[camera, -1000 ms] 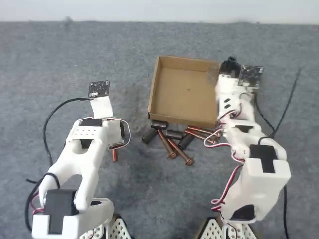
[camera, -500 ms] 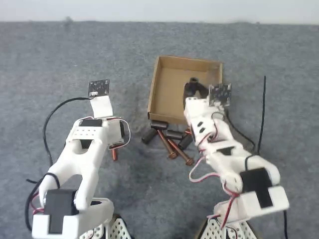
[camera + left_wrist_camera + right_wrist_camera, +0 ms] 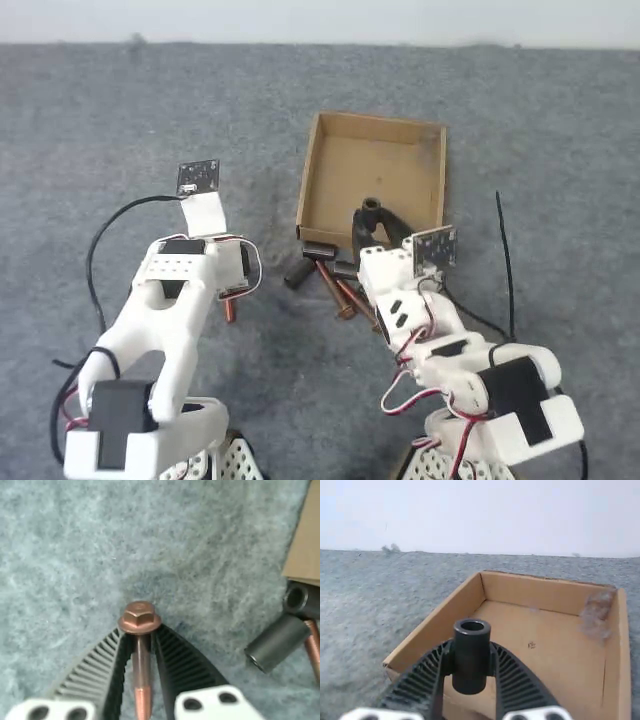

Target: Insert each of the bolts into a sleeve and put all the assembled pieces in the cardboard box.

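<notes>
Right tool (image 3: 470, 651) tight on upright sleeve (image 3: 471, 660), bore upward; left tool (image 3: 140, 635) tight on bolt (image 3: 139, 620), head outward.

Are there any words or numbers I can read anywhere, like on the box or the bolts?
No words or numbers can be read here.
On the cardboard box: a tiny mark on its floor, too small to read.
On the bolt and the sleeve: no writing visible.
</notes>
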Controlling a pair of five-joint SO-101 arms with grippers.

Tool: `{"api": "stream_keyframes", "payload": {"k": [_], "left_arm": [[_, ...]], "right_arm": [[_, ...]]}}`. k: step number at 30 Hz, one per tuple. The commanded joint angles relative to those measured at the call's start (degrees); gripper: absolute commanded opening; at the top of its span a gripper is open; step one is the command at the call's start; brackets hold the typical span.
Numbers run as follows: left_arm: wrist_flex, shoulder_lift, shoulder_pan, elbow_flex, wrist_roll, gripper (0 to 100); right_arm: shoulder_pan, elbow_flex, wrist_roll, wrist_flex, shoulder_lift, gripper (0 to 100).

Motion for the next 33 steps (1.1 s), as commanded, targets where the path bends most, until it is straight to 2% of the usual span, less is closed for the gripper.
{"api": "stream_keyframes", "payload": {"k": [1, 5, 9, 16, 22, 33], "left_arm": [[-1.1, -3.3, 0.1, -0.2, -0.6, 1], [-1.1, -3.3, 0.2, -0.1, -0.6, 1], [-1.1, -3.3, 0.2, -0.1, -0.6, 1], [-1.1, -3.3, 0.2, -0.1, -0.6, 1], [-1.2, -3.3, 0.2, -0.1, -0.6, 1], [-1.8, -3.8, 0.4, -0.7, -0.4, 1]], "right_arm": [[-0.9, 1.3, 0.2, -2.0, -3.6, 0.7], [-1.2, 0.6, 6.0, -2.4, -1.6, 0.7], [-1.2, -4.0, 6.7, -3.2, 4.8, 0.7], [-1.3, -5.5, 7.1, -25.0, 17.5, 0.7], [-2.0, -0.1, 7.1, -37.7, 21.4, 0.7], [-3.7, 10.2, 7.1, -38.9, 16.7, 0.7]]}}
